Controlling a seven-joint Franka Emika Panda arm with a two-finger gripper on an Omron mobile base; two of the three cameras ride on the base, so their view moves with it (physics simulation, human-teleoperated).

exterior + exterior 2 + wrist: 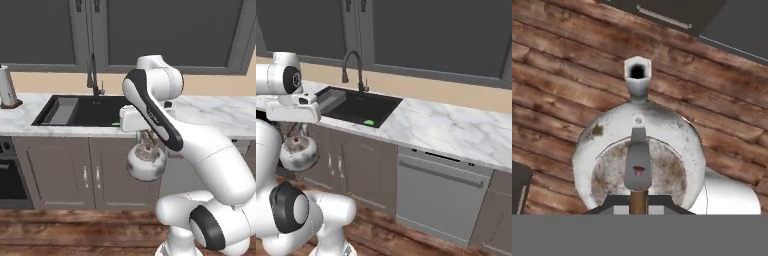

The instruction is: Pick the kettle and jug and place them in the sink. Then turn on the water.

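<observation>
Simulated kitchen with wooden floor (557,65) and white marble counter (210,112): gripper (638,200) clamped on handle of kettle (145,161), hanging in front of the cabinets below counter edge, spout seen from above in hand view, sink (85,111) and faucet (351,67) beyond.

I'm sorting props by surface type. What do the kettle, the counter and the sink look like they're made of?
The kettle, hanging from the shut gripper, looks like white enamel, worn, with brownish blotches around its lid. The counter looks like polished white marble, going by its grey veining. The sink is matte black; whether coated metal or composite is unclear.
</observation>
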